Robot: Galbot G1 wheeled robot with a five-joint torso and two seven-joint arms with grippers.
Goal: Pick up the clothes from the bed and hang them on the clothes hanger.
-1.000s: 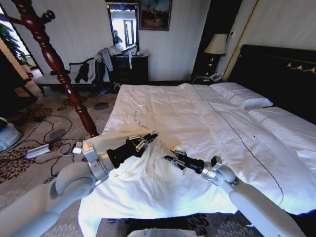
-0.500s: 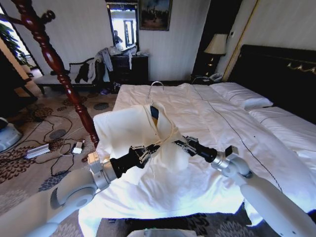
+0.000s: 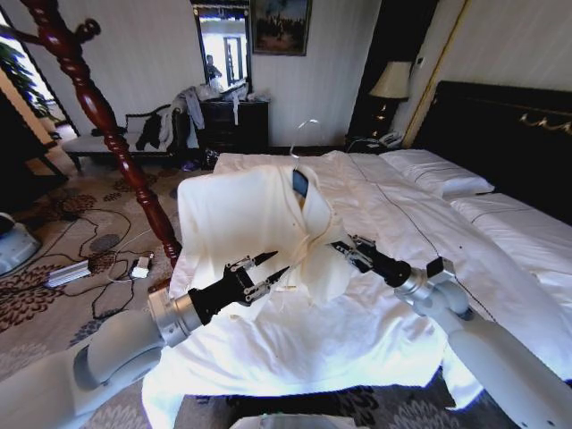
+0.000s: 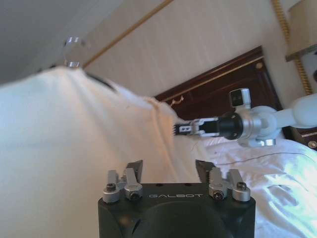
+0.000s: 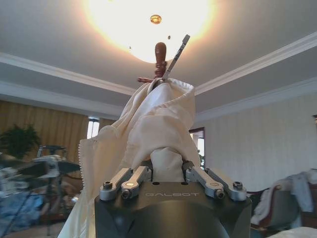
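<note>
My right gripper (image 3: 345, 249) clamps the clothes (image 3: 246, 223) on the hanger (image 3: 301, 182) above the bed (image 3: 375, 322) for carrying, while my left gripper (image 3: 264, 273) hangs apart beneath.

Hotel-style bedroom: bed (image 3: 500, 232), bedside lamp (image 3: 391, 82), dresser (image 3: 234, 125).

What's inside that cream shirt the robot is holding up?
A dark blue hanger: a dark bit shows at the shirt's collar, its silver hook above. The fabric hides its shoulders and bottom bar.
</note>
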